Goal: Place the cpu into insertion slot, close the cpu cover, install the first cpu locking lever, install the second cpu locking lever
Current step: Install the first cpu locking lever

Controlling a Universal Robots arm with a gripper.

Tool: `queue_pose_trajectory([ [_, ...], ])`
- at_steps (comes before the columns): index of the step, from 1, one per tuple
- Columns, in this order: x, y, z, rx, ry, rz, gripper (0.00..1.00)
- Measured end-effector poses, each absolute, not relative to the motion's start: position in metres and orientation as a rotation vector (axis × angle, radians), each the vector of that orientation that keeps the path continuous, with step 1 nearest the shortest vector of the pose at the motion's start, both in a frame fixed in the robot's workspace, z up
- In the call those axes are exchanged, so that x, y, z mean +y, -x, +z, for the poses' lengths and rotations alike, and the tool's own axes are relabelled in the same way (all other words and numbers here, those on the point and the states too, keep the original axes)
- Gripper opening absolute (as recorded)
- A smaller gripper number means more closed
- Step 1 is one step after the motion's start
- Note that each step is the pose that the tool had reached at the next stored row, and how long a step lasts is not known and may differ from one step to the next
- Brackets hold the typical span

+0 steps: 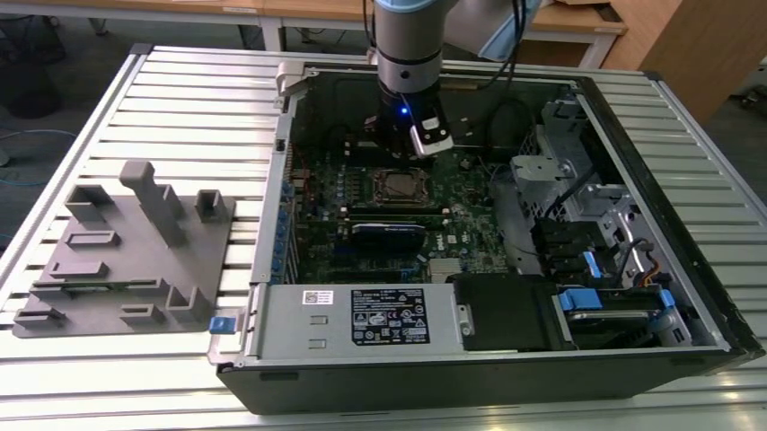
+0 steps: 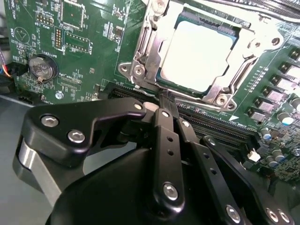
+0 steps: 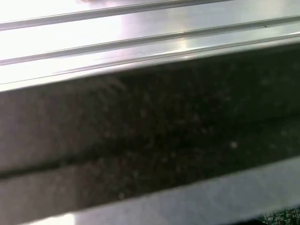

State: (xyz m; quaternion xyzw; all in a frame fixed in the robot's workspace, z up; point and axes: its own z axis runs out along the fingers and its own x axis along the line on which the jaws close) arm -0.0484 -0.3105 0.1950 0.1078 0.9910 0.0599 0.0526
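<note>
cpu: the cpu (image 2: 197, 56) sits flat in the insertion slot (image 2: 165, 77), its pale metal top showing through the window of the frame.
cover: the cpu cover (image 2: 225, 79) appears already lowered around the chip, its rim lying on the socket edges.
lever: a thin locking lever (image 2: 152, 86) runs along the near side of the socket, just in front of the fingertips; whether it is latched i cannot tell.
gripper: in the second wrist view the gripper (image 2: 165, 101) has its fingers drawn together into a narrow point, pinching nothing, tip right at the socket's near edge.
arm: in the exterior view the gripper (image 1: 408, 148) hangs inside the open computer case (image 1: 671, 296), just behind the socket on the green motherboard (image 1: 468, 215).
step in hand: judged as working the first locking lever.
doing it well: press on the lever's bend only, keep the tip off the chip top and the memory slots (image 2: 211, 124) beside it, push steadily sideways and down so the wire slips under its hook rather than springing back.
risk: a slip could scrape the board or lift the cover.
</note>
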Motion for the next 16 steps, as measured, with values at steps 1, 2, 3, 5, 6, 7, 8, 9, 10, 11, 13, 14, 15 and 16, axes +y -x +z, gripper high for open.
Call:
queue_pose_trajectory([
  [1,-0.3102,0.0484,0.195,3.013,-0.328,0.181,0.11],
  [2,-0.3099,0.0484,0.195,3.013,-0.328,0.181,0.11],
  [3,-0.3097,0.0484,0.195,3.013,-0.328,0.18,0.11],
  [5,-0.3097,0.0484,0.1953,3.013,-0.328,0.18,0.11],
  [6,-0.3096,0.0483,0.1959,3.013,-0.328,0.181,0.11],
  [7,-0.3097,0.0484,0.197,3.013,-0.328,0.18,0.11],
  [8,-0.3096,0.0484,0.1988,3.013,-0.328,0.181,0.11],
  [9,-0.3096,0.0484,0.2001,3.013,-0.328,0.181,0.11],
  [10,-0.3096,0.0484,0.2014,3.013,-0.328,0.181,0.11],
  [11,-0.3097,0.0484,0.2027,3.013,-0.328,0.181,0.11],
  [13,-0.3096,0.0483,0.2039,3.013,-0.328,0.181,0.11],
  [14,-0.3096,0.0483,0.2039,3.013,-0.329,0.181,0.11],
  [15,-0.3096,0.0483,0.2039,3.012,-0.333,0.181,0.11],
  [16,-0.3096,0.0483,0.2039,3.011,-0.338,0.18,0.11],
])
